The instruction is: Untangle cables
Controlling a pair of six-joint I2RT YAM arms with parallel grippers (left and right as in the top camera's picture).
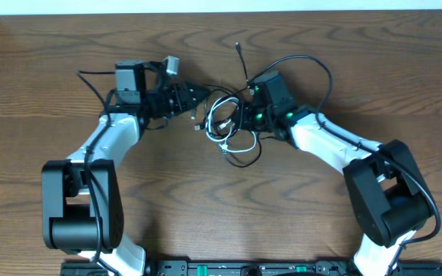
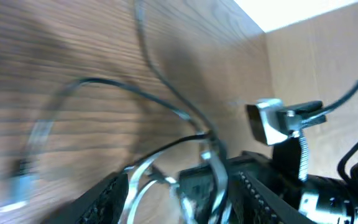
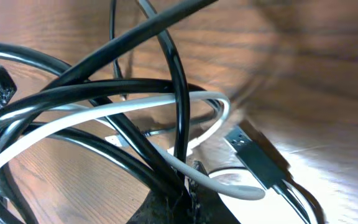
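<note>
Tangle of cables (image 1: 225, 126) hangs in a loose knot above the wooden table (image 1: 206, 207), directly between the two tools, which face each other almost tip to tip. On one side the left gripper (image 1: 196, 100) has its fingers (image 2: 107, 199) standing apart; white and black loops pass through the gap between them, and none looks pinched, as far as the blurred wrist view shows. Opposite it, the right gripper (image 1: 240, 116) is closed, clamped on black strands of the cables. The white cable (image 3: 104, 115) arcs across just ahead of its tips, wound among thicker black loops. A black plug (image 3: 257, 158) hangs above the wood just beyond those tips and off to one side. One thin black strand (image 1: 241, 60) runs out of the knot beside the right gripper's body and lies flat on the table
</note>
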